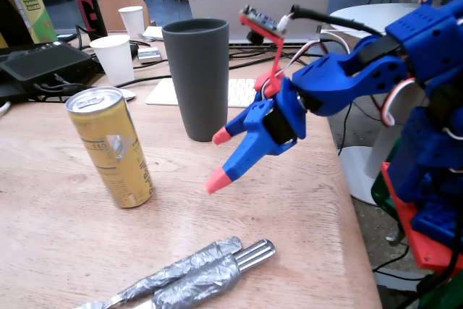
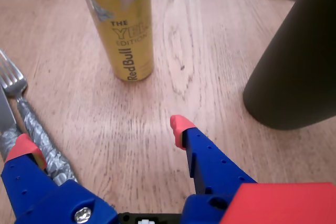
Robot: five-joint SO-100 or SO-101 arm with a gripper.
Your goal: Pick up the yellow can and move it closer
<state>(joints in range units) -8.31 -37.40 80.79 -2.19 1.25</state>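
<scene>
In the wrist view the yellow can [image 2: 122,24] loses its top above the open, empty claw [image 2: 102,137].

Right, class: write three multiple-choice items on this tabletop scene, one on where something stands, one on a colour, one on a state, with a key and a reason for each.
1. In the fixed view, where does the yellow can stand relative to the dark grey tumbler?
A. Left of it, nearer the camera
B. Right of it
C. Inside it

2. What colour are the fingertips of the gripper?
A. Green
B. Red-pink
C. White

3. How do the jaws stand?
A. Shut on the can
B. Shut on the fork
C. Open, holding nothing

Key: 1 A, the can sits left of and in front of the tumbler. 2 B, both blue fingers end in red-pink caps. 3 C, the wrist view shows bare table between the tips, short of the can.
</scene>
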